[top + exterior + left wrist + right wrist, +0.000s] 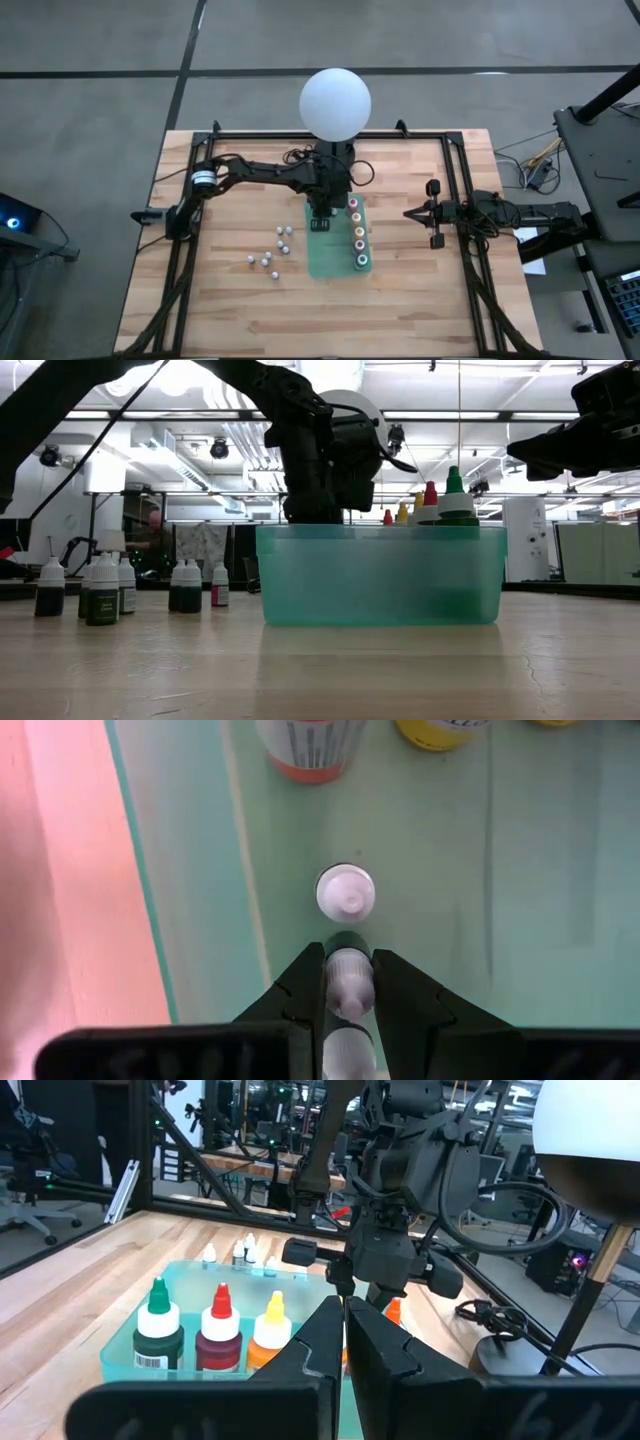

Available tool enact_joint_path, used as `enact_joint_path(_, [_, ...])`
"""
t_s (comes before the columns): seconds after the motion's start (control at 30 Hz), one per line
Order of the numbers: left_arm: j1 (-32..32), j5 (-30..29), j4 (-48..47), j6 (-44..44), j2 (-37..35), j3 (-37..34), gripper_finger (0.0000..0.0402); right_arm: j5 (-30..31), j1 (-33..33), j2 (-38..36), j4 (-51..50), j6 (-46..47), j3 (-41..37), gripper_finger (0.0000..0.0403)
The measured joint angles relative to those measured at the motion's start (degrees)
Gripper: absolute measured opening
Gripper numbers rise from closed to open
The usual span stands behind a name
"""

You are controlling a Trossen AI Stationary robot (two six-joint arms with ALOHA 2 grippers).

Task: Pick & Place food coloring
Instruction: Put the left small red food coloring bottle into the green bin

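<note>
Fingers of my left end effector (348, 982) are clamping a small white-capped food coloring bottle (347, 988) and holding it over the floor of the translucent green bin (200, 870). Just beyond the fingertips I am seeing a second white-capped bottle (346, 892) standing upright on the bin floor, close to the held one, though I cannot tell whether they are touching. Farther in, a row of larger bottles with coloured tops (357, 236) is lining the bin's right side; in the right wrist view I am making out a green-topped bottle (158, 1329), a red-topped bottle (219, 1334) and a yellow-topped bottle (270, 1336) next to one another. Out on the wooden table (230, 310), to the left of the bin, a loose cluster of small whitish bottles (270, 252) is standing upright. A big white globe lamp (335, 103) is sitting at the table's far edge, behind the left arm. My right end effector (407, 212) is waiting well off to the right of the bin, above the table, its fingers pressed together on nothing.
</note>
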Motion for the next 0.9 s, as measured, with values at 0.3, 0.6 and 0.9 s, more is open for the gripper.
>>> enact_joint_path(0.3, [0.00,-0.35,0.34,0.11,0.00,-0.02,0.0044,0.00,-0.04,0.00,0.00,0.00,0.02,0.0009])
enact_joint_path(0.6, [0.00,-0.41,0.72,0.13,0.00,-0.03,0.0056,0.00,-0.02,0.00,0.00,-0.03,0.01,0.0009])
enact_joint_path(0.9, [0.00,-0.41,0.84,0.42,0.00,-0.07,0.0070,0.00,-0.02,0.00,0.00,-0.09,0.01,0.0009])
